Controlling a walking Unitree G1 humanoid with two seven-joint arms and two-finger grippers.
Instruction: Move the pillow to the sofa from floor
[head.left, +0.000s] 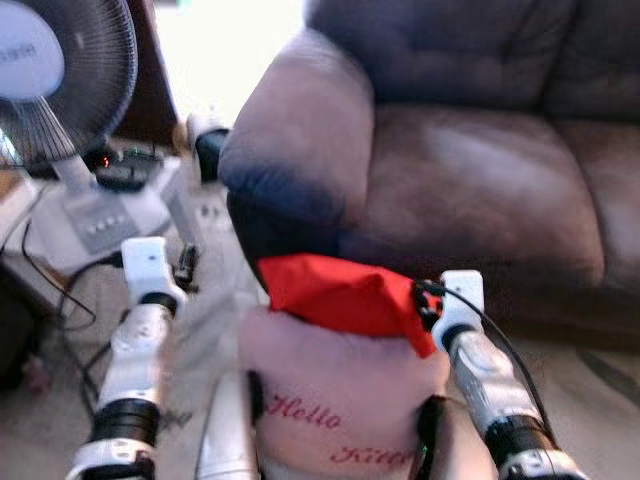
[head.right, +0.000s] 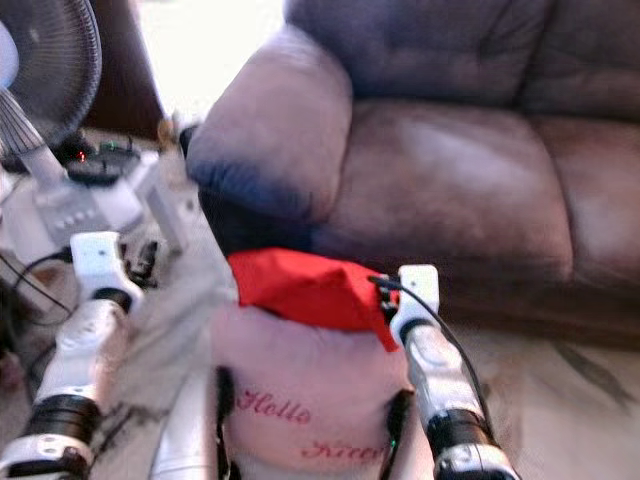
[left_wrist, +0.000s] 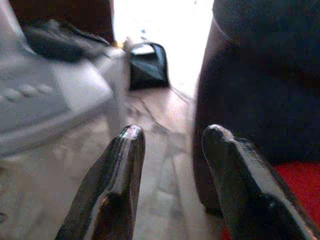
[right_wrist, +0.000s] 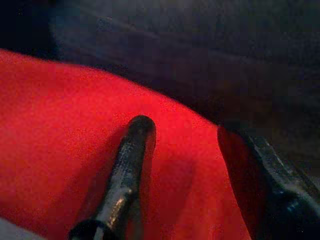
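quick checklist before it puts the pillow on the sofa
1. Pillow still on the floor, between the two arms: not yet ok.
2. Right gripper on the pillow's red part: one finger lies on the fabric, firm hold: cannot tell.
3. Left gripper: open, nothing between its fingers, pillow beside it: not ok as a grasp.
4. Sofa seat ahead, bare where visible: ok.
5. Fan and cables off to the robot's left, apart from the pillow: ok.
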